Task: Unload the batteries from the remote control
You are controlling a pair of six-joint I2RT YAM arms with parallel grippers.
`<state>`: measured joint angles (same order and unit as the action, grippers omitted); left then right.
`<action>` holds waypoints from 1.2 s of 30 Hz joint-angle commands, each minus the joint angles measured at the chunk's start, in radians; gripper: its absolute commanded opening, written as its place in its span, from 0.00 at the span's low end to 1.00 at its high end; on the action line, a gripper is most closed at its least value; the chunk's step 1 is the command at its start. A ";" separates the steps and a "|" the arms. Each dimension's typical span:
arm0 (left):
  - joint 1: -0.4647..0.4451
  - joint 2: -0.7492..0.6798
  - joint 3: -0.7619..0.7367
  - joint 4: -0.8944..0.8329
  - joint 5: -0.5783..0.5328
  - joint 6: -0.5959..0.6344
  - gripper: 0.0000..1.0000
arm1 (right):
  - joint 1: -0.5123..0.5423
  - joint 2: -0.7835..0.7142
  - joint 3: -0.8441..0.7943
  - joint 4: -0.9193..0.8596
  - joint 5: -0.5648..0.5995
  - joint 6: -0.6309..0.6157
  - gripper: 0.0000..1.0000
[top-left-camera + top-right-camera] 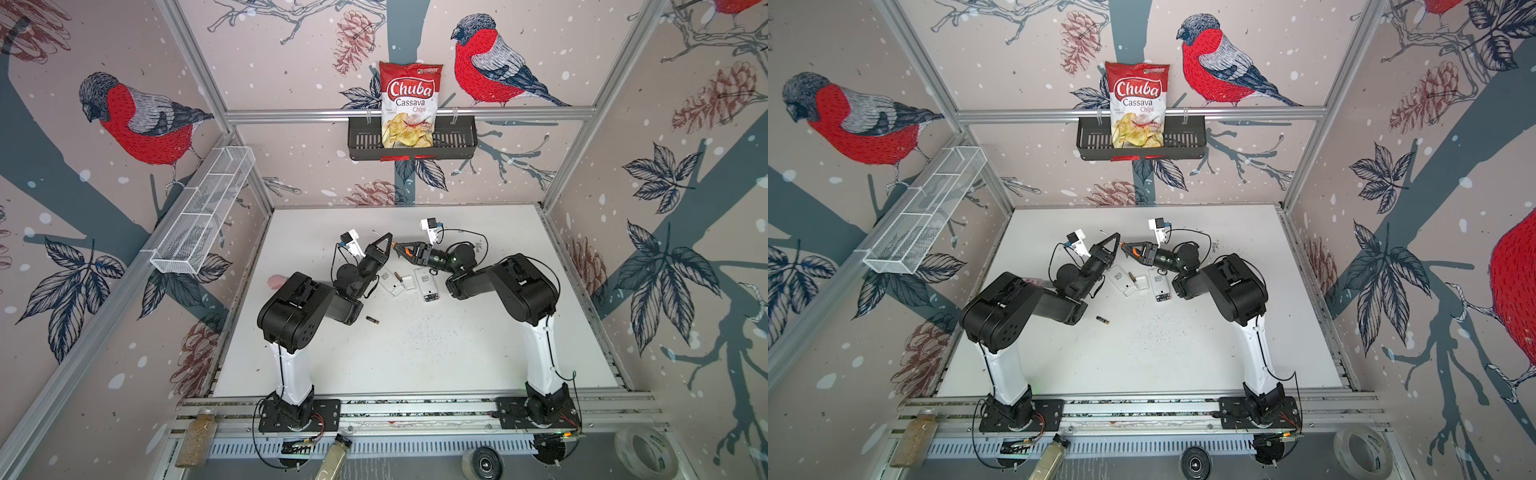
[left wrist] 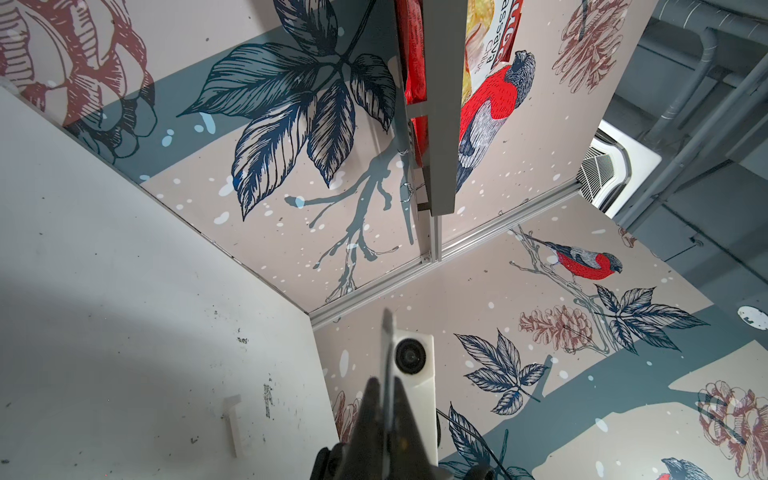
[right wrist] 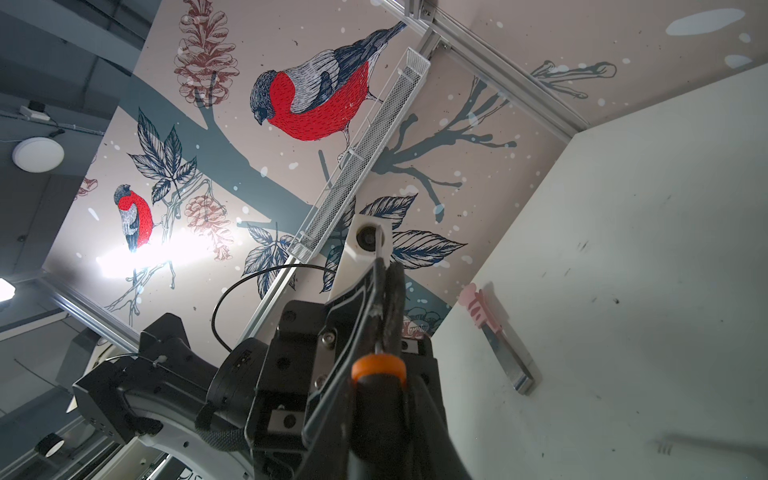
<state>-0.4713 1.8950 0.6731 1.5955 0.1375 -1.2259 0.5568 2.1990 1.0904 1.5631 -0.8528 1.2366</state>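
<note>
What worries me is the meeting point. Both grippers are on one screwdriver (image 1: 409,251), held up off the table (image 1: 457,332). If I let go on one side before the other is firmly seated, the tool could swing or drop onto the remotes underneath. Pulling while both sides clamp could wrench the thin shaft (image 2: 388,365) out of the pinch. The left gripper (image 1: 389,237) is fully closed, and its wrist view shows that grey shaft nipped between the fingers and sticking out past them. The right gripper (image 1: 397,246) is almost tip to tip with it, jaws set close around the orange-and-black handle (image 1: 1137,251). In its wrist view the orange collar (image 3: 378,368) sits right in front of the lens, with the shaft running off toward the left gripper. How firmly that side bites I cannot judge. Below the left gripper's wrist a white remote (image 1: 390,286) lies on the table with a battery (image 1: 397,277) across it. Below the right gripper is a second remote (image 1: 427,284), too small for me to tell whether any cell sits inside. Farther from the grippers, toward the arm bases and just beside the left arm (image 1: 340,309), a second battery (image 1: 372,320) lies loose on the table. Those are the only two I can find.
</note>
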 commanded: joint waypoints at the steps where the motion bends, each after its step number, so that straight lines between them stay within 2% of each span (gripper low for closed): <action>1: -0.003 -0.005 -0.007 0.206 0.023 0.046 0.12 | -0.015 -0.004 -0.001 0.031 0.013 0.023 0.18; 3: -0.003 -0.004 -0.007 0.206 0.035 0.046 0.35 | -0.023 -0.010 -0.001 0.026 0.007 0.024 0.17; 7: -0.001 -0.008 -0.016 0.206 0.046 0.053 0.63 | -0.032 -0.032 -0.016 -0.008 0.000 -0.001 0.16; 9: 0.000 -0.011 -0.020 0.207 0.053 0.055 0.83 | -0.040 -0.047 -0.030 -0.030 0.001 -0.017 0.15; 11: 0.003 -0.016 -0.024 0.205 0.068 0.062 0.98 | -0.049 -0.061 -0.043 -0.055 0.001 -0.030 0.15; 16: 0.025 -0.047 -0.051 0.201 0.121 0.097 0.98 | -0.091 -0.141 -0.110 -0.186 0.004 -0.112 0.12; 24: 0.089 -0.139 -0.132 0.018 0.169 0.166 0.98 | -0.191 -0.416 -0.259 -0.696 0.063 -0.426 0.10; 28: 0.092 -0.194 -0.093 -0.223 0.203 0.252 0.98 | -0.220 -0.564 -0.328 -0.922 0.100 -0.555 0.10; 33: 0.090 -0.258 -0.027 -0.515 0.207 0.379 0.97 | -0.222 -0.721 -0.399 -1.190 0.214 -0.682 0.10; 36: 0.084 -0.277 0.056 -0.755 0.185 0.473 0.97 | -0.221 -0.809 -0.433 -1.322 0.285 -0.733 0.10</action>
<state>-0.3824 1.6337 0.6758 1.1080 0.3317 -0.8818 0.3340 1.4395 0.6769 0.4286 -0.6559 0.6044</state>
